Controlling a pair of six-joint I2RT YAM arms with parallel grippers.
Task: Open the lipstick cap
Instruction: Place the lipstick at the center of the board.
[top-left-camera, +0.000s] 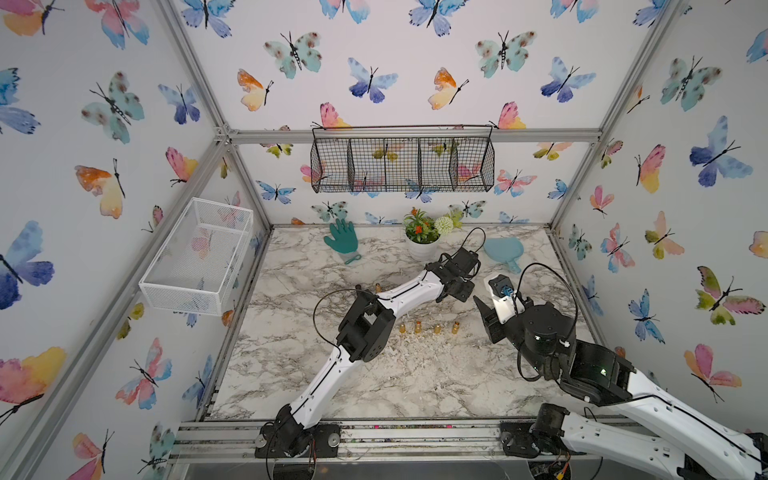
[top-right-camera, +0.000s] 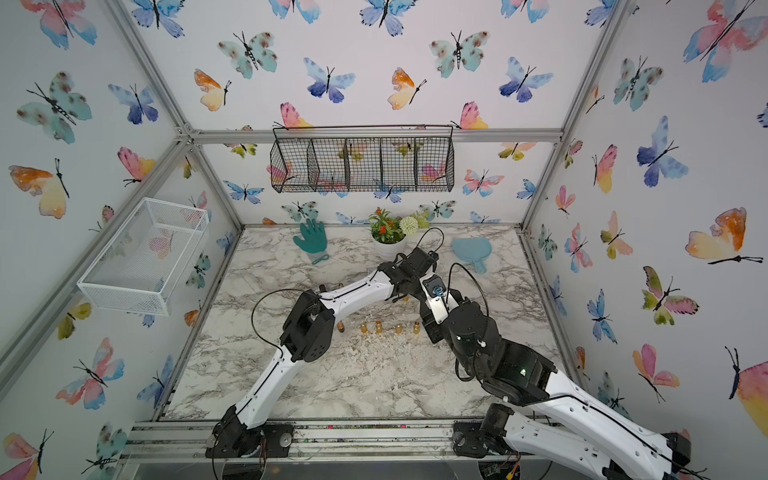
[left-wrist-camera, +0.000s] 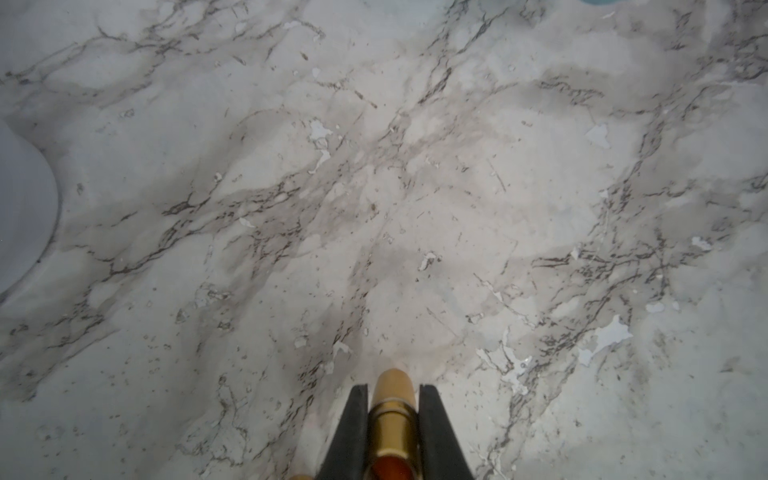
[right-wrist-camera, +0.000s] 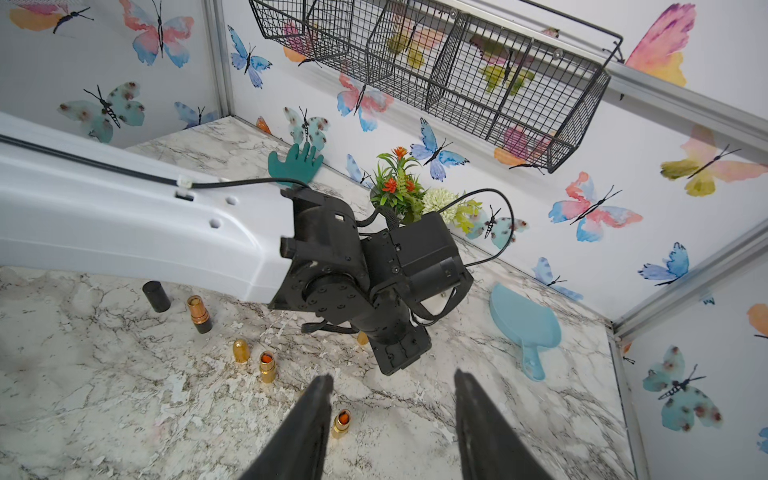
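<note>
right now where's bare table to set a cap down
Bare patch: near half of the table, between the rail and the row of gold lipsticks. Also the left side, nearer than the green glove. Crowded: that row, and the back by flower pot and blue scoop.

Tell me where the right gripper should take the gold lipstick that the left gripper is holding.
Probably the rounded cap, the only part poking past the fingers of the left gripper, which clamps the lipstick body. Bring the open right gripper in from that free tip end, closing across the cap's round sides.
</note>
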